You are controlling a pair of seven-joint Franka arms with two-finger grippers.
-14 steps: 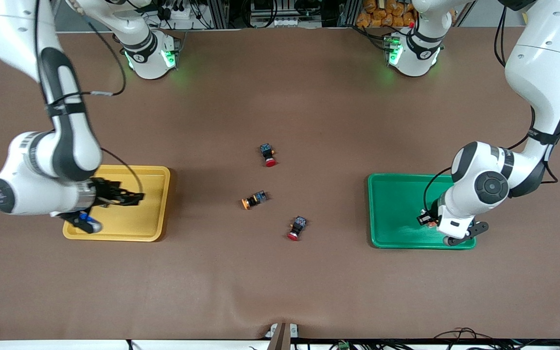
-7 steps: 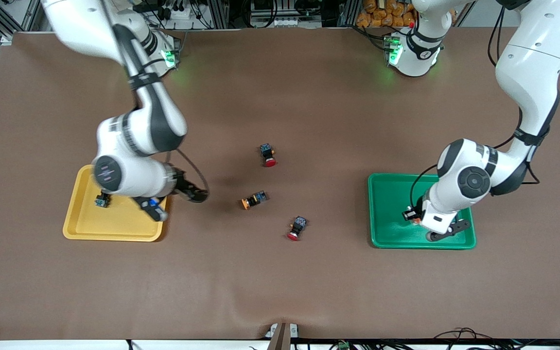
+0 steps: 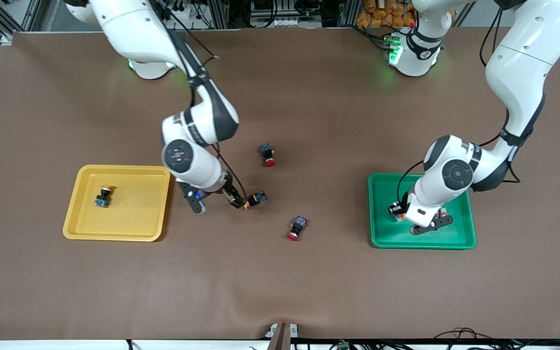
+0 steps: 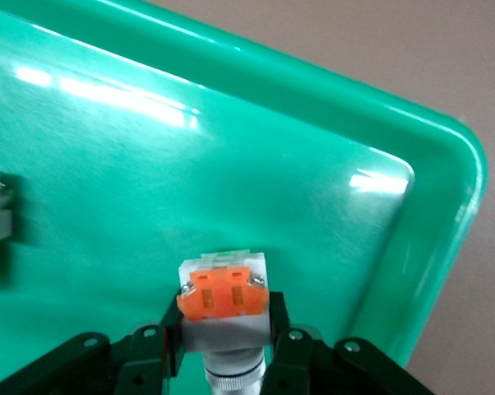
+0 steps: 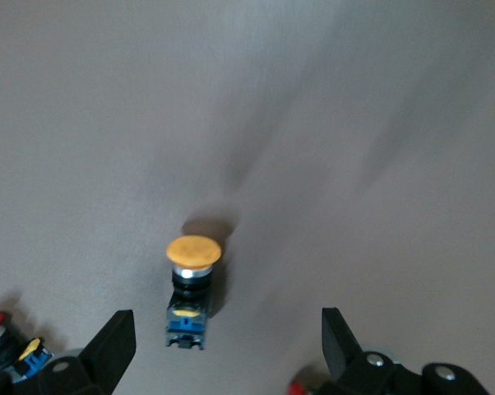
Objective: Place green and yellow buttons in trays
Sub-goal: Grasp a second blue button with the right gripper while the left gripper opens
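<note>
Left pincer point(image 4: 227, 350) pinching white-grey button point(image 4: 223, 292) over green tray point(image 4: 445, 164), right pincer point(image 5: 227, 346) spread over yellow-capped button point(image 5: 190, 288)

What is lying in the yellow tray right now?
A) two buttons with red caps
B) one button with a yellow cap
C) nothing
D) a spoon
B, since the front view shows a single black-and-blue button with a yellow cap lying inside the yellow tray, and nothing else in it.

- Brown table point(image 3: 309, 291) carries 2 trays: yellow tray point(image 3: 80, 228), green tray point(image 3: 382, 233).
- 3 switches lie loose mid-table: orange-capped button point(image 3: 255, 199), 2 red-capped switches point(image 3: 267, 154) point(image 3: 297, 227).
</note>
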